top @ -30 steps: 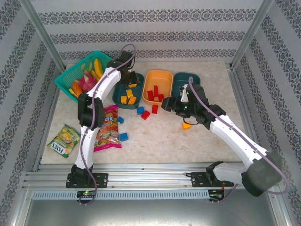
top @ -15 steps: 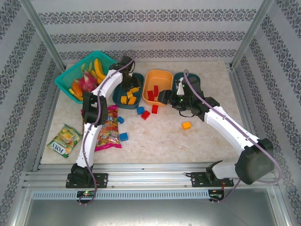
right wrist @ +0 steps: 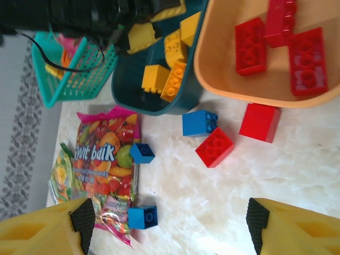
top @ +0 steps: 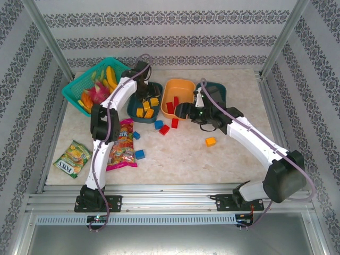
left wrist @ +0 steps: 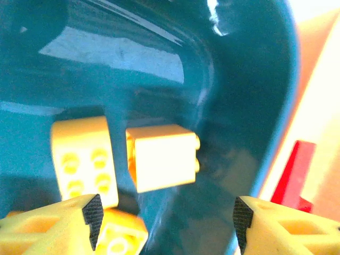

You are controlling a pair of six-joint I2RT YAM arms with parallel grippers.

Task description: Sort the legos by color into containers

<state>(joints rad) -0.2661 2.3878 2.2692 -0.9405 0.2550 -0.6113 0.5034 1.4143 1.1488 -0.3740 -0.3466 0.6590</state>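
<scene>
My left gripper hangs open and empty inside the left teal tray, just above several yellow bricks. From the top external view that left gripper is over the tray's far end. My right gripper is open and empty above bare table; in the top view it sits by the orange tray, which holds red bricks. Ahead of it lie a blue brick, two red bricks, and two more blue bricks. An orange brick lies just left of the right arm.
A candy bag lies left of the loose blue bricks, with a second bag nearer the front left. The turquoise mesh basket of toy fruit stands at the back left. The second teal tray is partly covered by my right arm.
My right gripper has shifted a little left and away from me, staying by the orange tray's front edge. The left gripper stays over the left teal tray, shifting slightly.
</scene>
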